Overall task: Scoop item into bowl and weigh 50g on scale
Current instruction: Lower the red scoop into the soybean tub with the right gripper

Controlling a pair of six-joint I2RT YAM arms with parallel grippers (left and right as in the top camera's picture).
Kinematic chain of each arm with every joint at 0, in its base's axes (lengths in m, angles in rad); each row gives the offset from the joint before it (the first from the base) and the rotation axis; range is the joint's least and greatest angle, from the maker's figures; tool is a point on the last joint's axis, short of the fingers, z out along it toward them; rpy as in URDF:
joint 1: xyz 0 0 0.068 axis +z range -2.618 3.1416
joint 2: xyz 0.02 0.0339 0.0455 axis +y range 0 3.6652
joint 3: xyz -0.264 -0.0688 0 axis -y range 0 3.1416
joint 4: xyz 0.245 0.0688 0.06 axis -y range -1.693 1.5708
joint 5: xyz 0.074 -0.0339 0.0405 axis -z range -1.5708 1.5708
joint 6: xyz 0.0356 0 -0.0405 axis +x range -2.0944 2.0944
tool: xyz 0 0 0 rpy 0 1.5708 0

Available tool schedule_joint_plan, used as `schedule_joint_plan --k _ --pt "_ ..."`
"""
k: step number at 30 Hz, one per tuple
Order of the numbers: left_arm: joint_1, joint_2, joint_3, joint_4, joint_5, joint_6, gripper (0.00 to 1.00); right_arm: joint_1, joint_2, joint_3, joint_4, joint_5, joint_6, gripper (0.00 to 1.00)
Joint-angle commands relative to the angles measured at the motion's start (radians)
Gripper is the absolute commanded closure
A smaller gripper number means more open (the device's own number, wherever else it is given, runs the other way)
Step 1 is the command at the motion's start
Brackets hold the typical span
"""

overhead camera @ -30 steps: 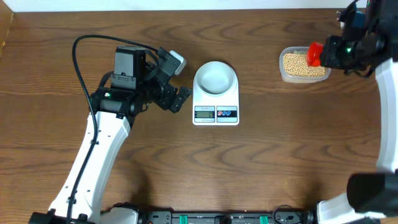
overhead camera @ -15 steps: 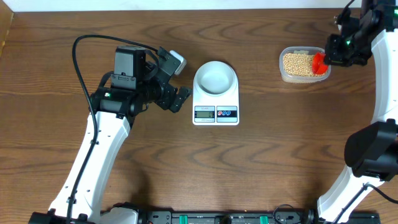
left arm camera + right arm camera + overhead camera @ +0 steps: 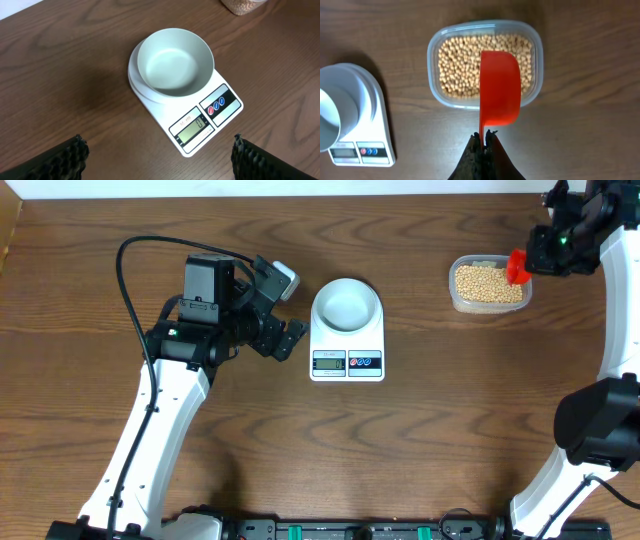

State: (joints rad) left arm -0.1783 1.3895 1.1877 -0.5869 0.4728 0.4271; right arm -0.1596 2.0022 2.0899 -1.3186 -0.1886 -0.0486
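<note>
Right end effector (image 3: 484, 137): jaws pinched fully together on the thin handle of a red scoop (image 3: 500, 87). Handle end only is gripped, probably so the cup reaches out ahead of the fingers and can go into the beans (image 3: 457, 67) without the fingers following

Scoop held over the clear tub (image 3: 432, 60), cup covering the tub's right half and crossing its near rim in the wrist view. No beans seen in the cup. Whether it touches the beans cannot be told

Tub near the far right corner of the table (image 3: 450, 430), filled with a level layer of beans

Scale (image 3: 200, 125) around mid-table, towards the far edge, well apart from the tub. Bowl (image 3: 175, 62) sits on its platter, upright and empty, so anything tipped in registers at once. Display looks to read zero

Left end effector (image 3: 159, 150): jaws wide apart, holding nothing, parked just left of the scale with its camera on bowl and display; likely placed to watch the reading

Judgement: first scoop not yet delivered. Risk lies in the carry across the open table between tub and bowl
</note>
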Motion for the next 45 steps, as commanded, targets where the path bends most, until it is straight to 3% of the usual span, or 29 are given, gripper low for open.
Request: schedule_joint_plan --k 1,19,28,45 --pt "0.002 -0.002 -0.004 0.0 0.013 0.018 0.06 -0.001 0.021 0.022 0.02 0.003 -0.014 0.99" --pt "0.002 -0.002 -0.004 0.0 0.013 0.018 0.06 0.037 0.138 0.022 0.068 0.008 -0.009 0.99" --pt "0.002 -0.002 -0.004 0.0 0.013 0.018 0.06 0.038 0.142 0.021 0.017 0.127 0.004 0.99" --pt "0.002 -0.002 -0.004 0.0 0.013 0.018 0.06 0.097 0.143 -0.103 0.096 0.198 0.06 0.99"
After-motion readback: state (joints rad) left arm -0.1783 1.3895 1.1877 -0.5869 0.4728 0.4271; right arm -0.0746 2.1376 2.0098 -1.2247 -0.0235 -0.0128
